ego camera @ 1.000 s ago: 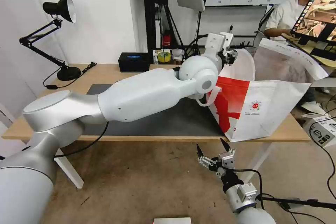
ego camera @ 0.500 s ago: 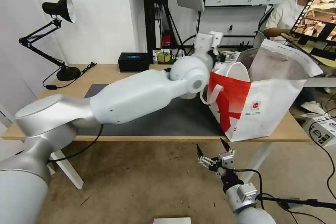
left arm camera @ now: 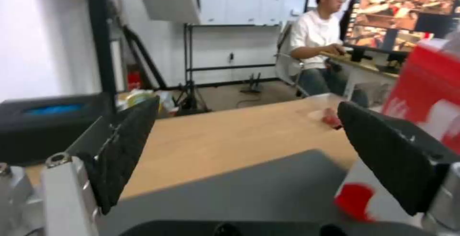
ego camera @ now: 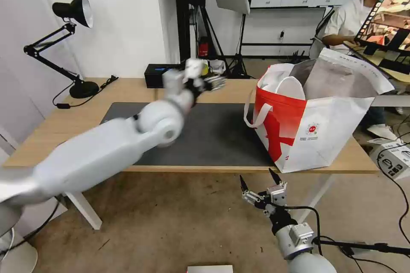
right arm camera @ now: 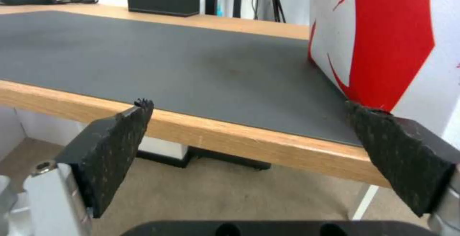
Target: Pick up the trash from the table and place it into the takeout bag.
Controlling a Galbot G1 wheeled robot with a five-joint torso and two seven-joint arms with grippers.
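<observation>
Left arm over the mat, takeout bag standing at the table's right end

The table (ego camera: 128, 89) carries a dark grey mat (ego camera: 222, 136); the left arm stretches blurred across it, hiding part of the mat. The takeout bag (ego camera: 324, 132), white and red with foil lining, strap handles and a small round red logo, stands upright on the table's right end, its mouth gaping, contents hard to make out. The left gripper (ego camera: 213, 82) hangs above the mat's far edge near the black box (ego camera: 156, 76), fingers spread, empty. The right gripper (ego camera: 257, 181) waits below the table's front edge, fingers apart, holding nothing.
</observation>
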